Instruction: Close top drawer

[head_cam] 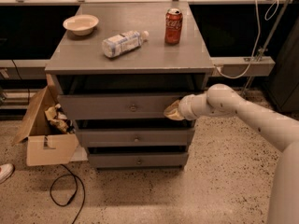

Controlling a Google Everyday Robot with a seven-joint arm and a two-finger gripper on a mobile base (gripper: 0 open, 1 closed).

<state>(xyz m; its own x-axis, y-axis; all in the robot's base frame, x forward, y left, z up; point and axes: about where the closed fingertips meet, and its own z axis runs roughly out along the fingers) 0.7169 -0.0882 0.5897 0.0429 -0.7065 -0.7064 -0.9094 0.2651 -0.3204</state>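
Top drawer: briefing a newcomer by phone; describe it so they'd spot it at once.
Find the grey wooden cabinet bearing a red soda can. Its wide grey top drawer sits above two alike grey round-knobbed drawers, and alone has the robot's gripper at its front's right end.

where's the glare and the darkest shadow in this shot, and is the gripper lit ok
Camera view: a faint sheen lies on the cabinet top around the cola can; the deepest shadow fills the opening just above the top drawer; the gripper, at that drawer front's right end, is evenly lit and stands out pale against the grey.
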